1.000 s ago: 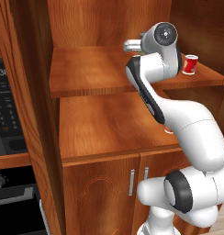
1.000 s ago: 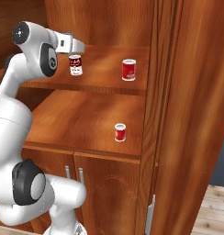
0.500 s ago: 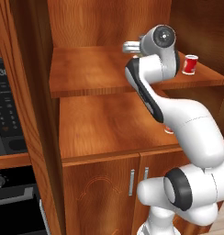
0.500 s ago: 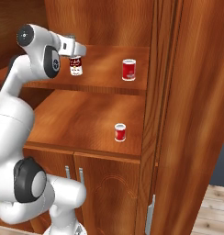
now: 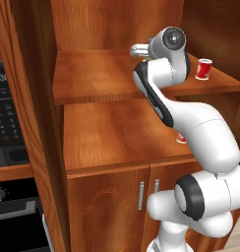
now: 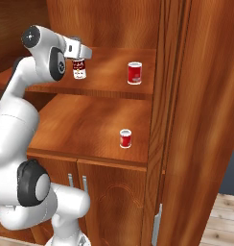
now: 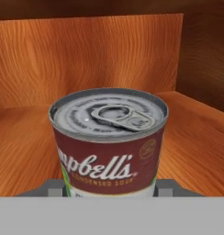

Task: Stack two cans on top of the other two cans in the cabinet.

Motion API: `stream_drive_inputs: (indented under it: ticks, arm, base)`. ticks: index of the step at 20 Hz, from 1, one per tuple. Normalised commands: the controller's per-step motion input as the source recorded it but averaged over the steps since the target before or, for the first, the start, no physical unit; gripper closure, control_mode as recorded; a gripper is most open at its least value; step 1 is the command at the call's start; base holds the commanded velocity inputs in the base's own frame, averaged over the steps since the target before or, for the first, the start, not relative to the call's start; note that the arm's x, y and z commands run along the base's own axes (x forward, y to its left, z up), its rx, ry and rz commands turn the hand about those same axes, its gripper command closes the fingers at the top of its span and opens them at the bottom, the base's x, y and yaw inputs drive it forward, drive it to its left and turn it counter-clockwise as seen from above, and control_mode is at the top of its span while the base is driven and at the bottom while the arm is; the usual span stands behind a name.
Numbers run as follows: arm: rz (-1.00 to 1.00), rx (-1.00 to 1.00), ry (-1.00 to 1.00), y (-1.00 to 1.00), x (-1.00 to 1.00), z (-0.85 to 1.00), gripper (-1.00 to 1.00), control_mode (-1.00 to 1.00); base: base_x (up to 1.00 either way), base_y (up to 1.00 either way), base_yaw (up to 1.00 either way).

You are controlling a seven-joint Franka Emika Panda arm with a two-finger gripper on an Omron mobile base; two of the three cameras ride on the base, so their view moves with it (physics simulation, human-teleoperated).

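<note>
Seen from the hand, a red-over-white can point(image 7: 109, 160) with a silver pull-tab lid stands right in front, between my two fingertips. My gripper point(image 7: 111, 189) is open around it from the side. From the right base camera this can point(image 6: 79, 72) sits at the left of the cabinet's point(image 6: 205, 120) upper shelf point(image 6: 109, 82), under my gripper point(image 6: 78, 60). I cannot tell whether it touches the board. A red can point(image 6: 134, 73) point(image 5: 204, 69) stands further right on the same shelf. Another red can point(image 6: 125, 138) with a pale top stands on the lower shelf point(image 6: 80, 125), half hidden behind my arm point(image 5: 181, 139).
The cabinet's back wall point(image 7: 86, 55) is close behind the red-over-white can. A thick side panel point(image 6: 167, 96) bounds the shelves on the right. Two lower doors with slim handles point(image 5: 140, 194) are shut. A black oven point(image 5: 6, 123) stands to the left of the cabinet point(image 5: 33, 98).
The arm has shifted only slightly. The gripper stays open and the red-over-white can has hardly moved.
</note>
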Motion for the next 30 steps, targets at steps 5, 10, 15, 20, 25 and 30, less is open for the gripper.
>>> stream_drive_inputs:
  ticks: [5, 10, 15, 20, 25, 30]
  arm:
    - [0.0, 0.0, 0.0, 0.0, 0.01, -0.01, 1.0, -1.0]
    - [0.0, 0.0, 0.0, 0.0, 0.03, -0.03, 1.0, -1.0]
    - [0.01, 0.0, 0.05, 0.0, 0.02, -0.11, 1.0, -1.0]
    - [0.04, 0.0, 0.02, 0.0, 0.02, -0.05, 1.0, -1.0]
    - [0.03, 0.0, 0.0, 0.0, 0.0, 0.04, 1.0, -1.0]
    - [0.02, 0.0, 0.0, 0.0, 0.01, 0.05, 1.0, -1.0]
  base:
    - [0.0, 0.0, 0.0]
    - [0.0, 0.0, 0.0]
    - [0.0, 0.0, 0.0]
    - [0.0, 0.0, 0.0]
    - [0.0, 0.0, 0.0]
    - [0.0, 0.0, 0.0]
